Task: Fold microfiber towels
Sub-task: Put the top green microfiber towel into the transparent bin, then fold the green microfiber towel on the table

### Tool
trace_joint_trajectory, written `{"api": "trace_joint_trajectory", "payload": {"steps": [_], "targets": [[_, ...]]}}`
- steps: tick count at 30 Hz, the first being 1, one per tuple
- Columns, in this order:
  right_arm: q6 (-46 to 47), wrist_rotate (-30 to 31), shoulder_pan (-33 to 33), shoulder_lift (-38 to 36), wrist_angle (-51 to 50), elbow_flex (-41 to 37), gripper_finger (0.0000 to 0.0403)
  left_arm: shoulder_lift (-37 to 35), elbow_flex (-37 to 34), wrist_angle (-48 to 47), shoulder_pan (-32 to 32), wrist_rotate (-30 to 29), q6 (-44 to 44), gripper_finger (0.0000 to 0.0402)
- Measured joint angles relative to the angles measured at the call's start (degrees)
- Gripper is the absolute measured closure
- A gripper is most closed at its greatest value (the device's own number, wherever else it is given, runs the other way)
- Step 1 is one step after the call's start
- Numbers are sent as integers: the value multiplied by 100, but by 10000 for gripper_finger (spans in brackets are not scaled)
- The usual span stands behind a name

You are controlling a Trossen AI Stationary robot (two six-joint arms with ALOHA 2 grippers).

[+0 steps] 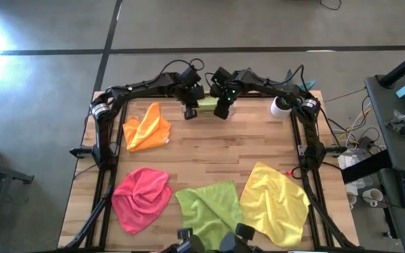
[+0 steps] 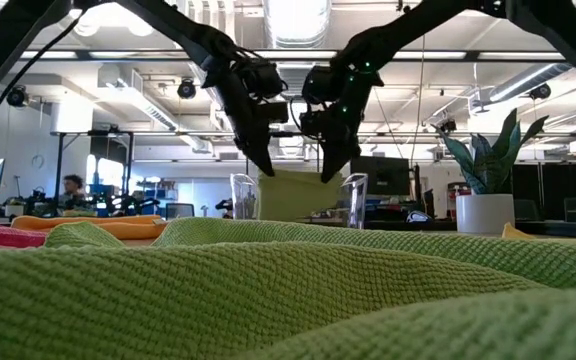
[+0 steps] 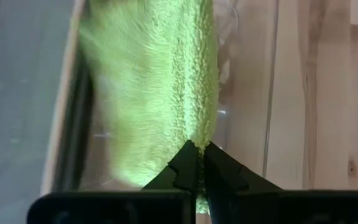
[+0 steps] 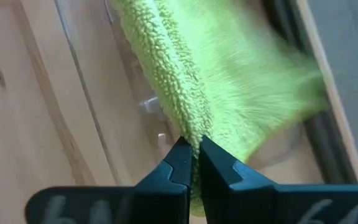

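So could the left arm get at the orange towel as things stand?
Probably not yet: the left gripper is shut on the folded lime towel over the clear bin, shared with the right gripper. The orange towel lies uncovered nearby.

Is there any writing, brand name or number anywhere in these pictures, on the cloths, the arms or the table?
None can be read.
Right gripper: pale blurred marks on its body in the right wrist view, too smeared to read.
The folded lime green towel that both grippers pinch, left gripper too, shows no label.
The orange towel, pink towel, yellow towel and table show no text.
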Motion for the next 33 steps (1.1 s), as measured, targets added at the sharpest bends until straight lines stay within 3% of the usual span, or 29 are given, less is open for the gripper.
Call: {"api": "trace_joint_trajectory", "payload": {"steps": [6,17,27,33], "targets": [[2,-303,12,154,-120,-2,394,0,-462,253,-11,238,-187,401],[-20,-349,88,171,-276,27,390,0,-525,306,-126,182,-287,383],[193,-330,77,108,-302,70,295,-32,-535,332,-135,104,-287,275],[195,-361,77,-130,-297,74,248,-368,-535,414,-133,-58,-284,246]]}}
